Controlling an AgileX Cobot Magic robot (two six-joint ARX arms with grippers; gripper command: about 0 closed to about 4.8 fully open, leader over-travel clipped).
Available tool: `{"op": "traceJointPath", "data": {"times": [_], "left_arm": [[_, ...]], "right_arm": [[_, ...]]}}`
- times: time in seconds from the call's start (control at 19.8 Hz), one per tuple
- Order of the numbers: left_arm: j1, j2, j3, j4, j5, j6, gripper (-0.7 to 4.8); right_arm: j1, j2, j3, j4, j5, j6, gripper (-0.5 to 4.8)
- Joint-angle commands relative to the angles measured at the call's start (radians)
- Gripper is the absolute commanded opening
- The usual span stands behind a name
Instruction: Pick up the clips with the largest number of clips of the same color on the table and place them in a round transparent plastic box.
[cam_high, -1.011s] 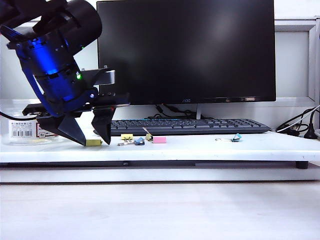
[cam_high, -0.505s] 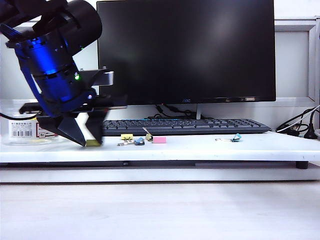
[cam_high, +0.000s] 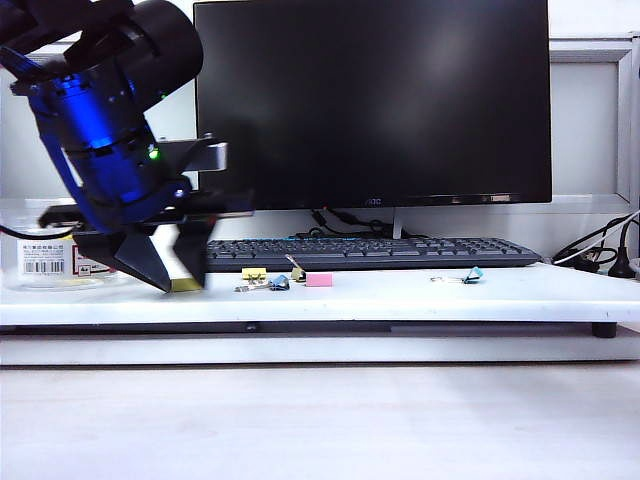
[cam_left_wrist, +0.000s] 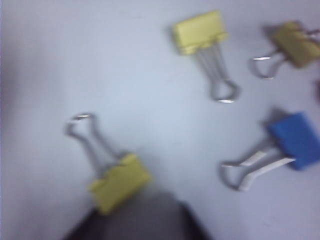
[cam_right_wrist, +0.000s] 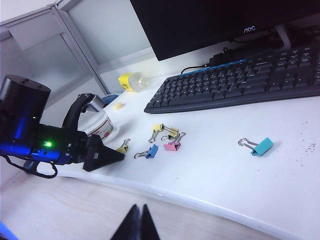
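Left hand (cam_high: 172, 277) at yellow clip nearest clear round box

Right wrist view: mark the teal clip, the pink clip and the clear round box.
teal clip (cam_right_wrist: 262, 146), right wrist view, on its teal body.
pink clip (cam_right_wrist: 172, 146), right wrist view, on its pink body.
round transparent plastic box (cam_right_wrist: 104, 127), right wrist view, on its labelled side wall, beside the left arm.

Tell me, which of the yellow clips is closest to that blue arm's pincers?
The yellow clip sitting right at the left gripper tips, nearest the clear round box. The other two yellow clips lie farther right, beside the blue clip and pink clip.
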Motion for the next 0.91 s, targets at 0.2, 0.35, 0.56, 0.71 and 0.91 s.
{"op": "traceJointPath", "data": {"times": [0.2, 0.35, 0.56, 0.71, 0.91], "left_arm": [[-0.002, 0.022, 0.003, -0.138, -0.016, -0.074, 2.15], [-0.002, 0.022, 0.003, -0.146, -0.039, -0.167, 2.15], [-0.002, 0.022, 0.003, -0.14, -0.04, -0.276, 2.15], [-0.003, 0.022, 0.003, -0.142, -0.037, -0.387, 2.15], [-0.034, 0.03, 0.003, -0.137, -0.067, -0.441, 2.15]], "right_arm": [[0.0, 0.001, 0.005, 0.017, -0.006, 0.001, -0.06], [0.0, 0.001, 0.005, 0.017, -0.006, 0.001, -0.06], [0.0, 0.001, 0.005, 0.017, -0.006, 0.001, -0.06], [0.0, 0.001, 0.005, 0.017, -0.006, 0.006, -0.06], [0.001, 0.001, 0.005, 0.018, -0.005, 0.008, -0.06]]}}
